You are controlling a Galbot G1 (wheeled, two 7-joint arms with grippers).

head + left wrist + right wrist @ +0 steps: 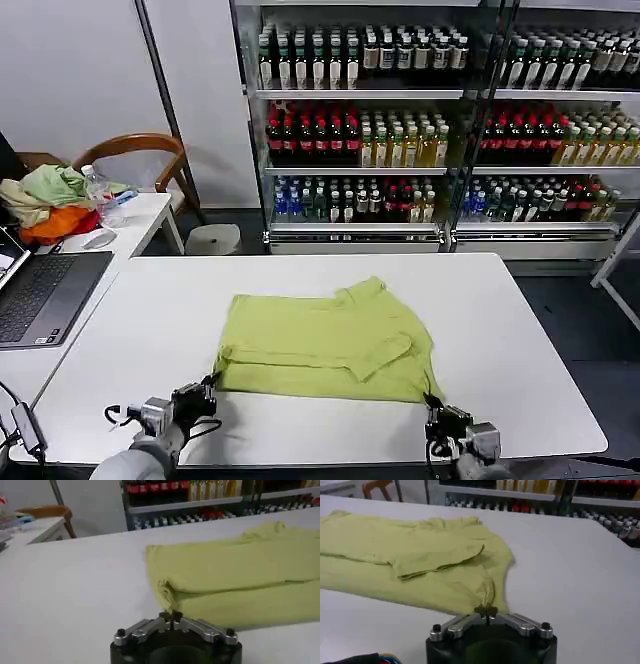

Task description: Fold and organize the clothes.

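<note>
The clothes are one lime yellow-green T-shirt (320,345), lying partly folded on the white table (520,340), with a sleeve turned over its middle. My left gripper (210,384) is at the shirt's near left corner, shut and pinching the cloth. In the left wrist view the left gripper (170,615) bites a small bunched tip of the T-shirt (240,575). My right gripper (434,404) is at the near right corner, also shut on the cloth. The right wrist view shows the right gripper (486,611) holding a gathered fold of the T-shirt (410,550).
A laptop (40,295) lies on a side table at the left, with a heap of pale green and orange garments (50,200) and a water bottle (98,192) behind it. A wooden chair (140,150), a round stool (213,240) and drink shelves (400,130) stand beyond the table.
</note>
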